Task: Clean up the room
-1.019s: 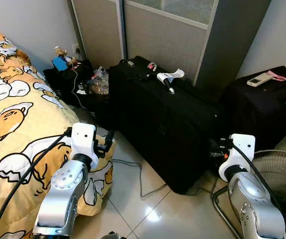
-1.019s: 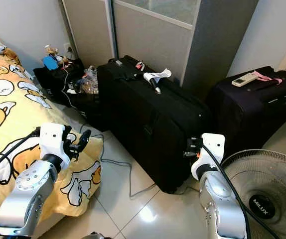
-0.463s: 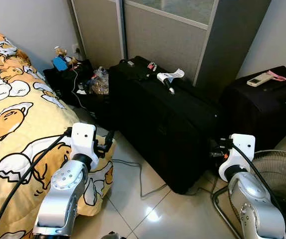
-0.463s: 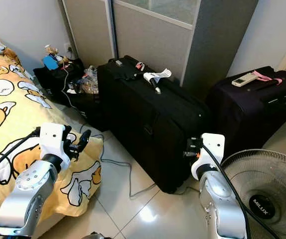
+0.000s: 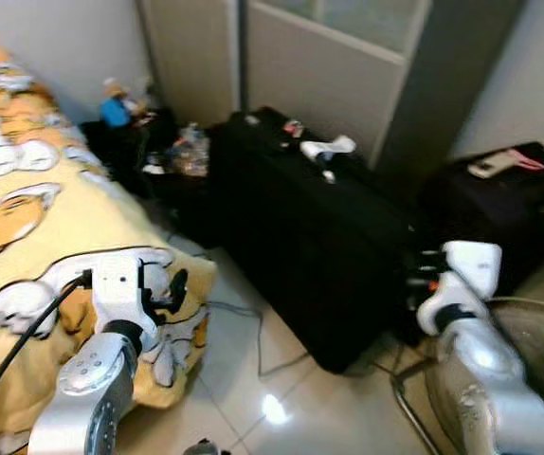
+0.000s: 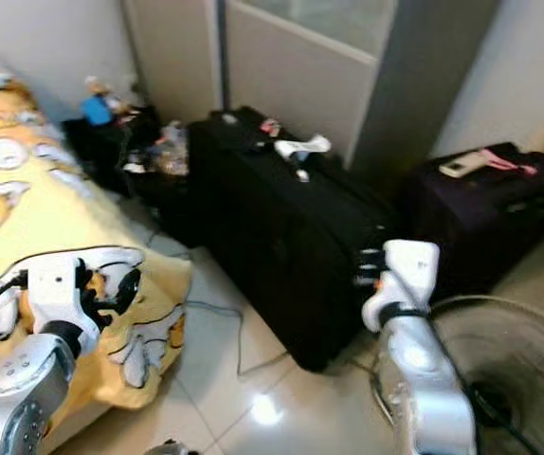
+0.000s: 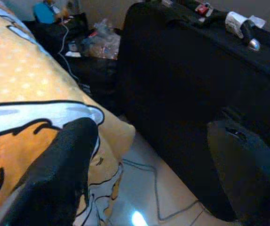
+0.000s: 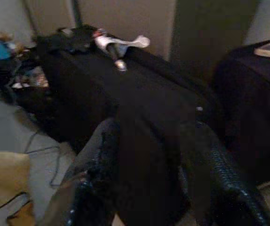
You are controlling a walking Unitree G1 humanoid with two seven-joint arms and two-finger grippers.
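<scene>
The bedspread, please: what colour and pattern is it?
The bedspread is yellow with white-and-orange cartoon figures, clearest in the left eye view.

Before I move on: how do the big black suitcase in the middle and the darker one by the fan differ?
The big black suitcase is longer and stands out toward the floor's middle; the smaller suitcase sits back at the right wall, behind the fan. The big one carries a white crumpled item, the smaller a remote and pink cloth. Both are dark and closed.

— What's on my left wrist feed?
— My left gripper, jaws spread wide, over the yellow quilt at the bed's edge. Black suitcase just beyond, grey cable on the tiled floor between.
</scene>
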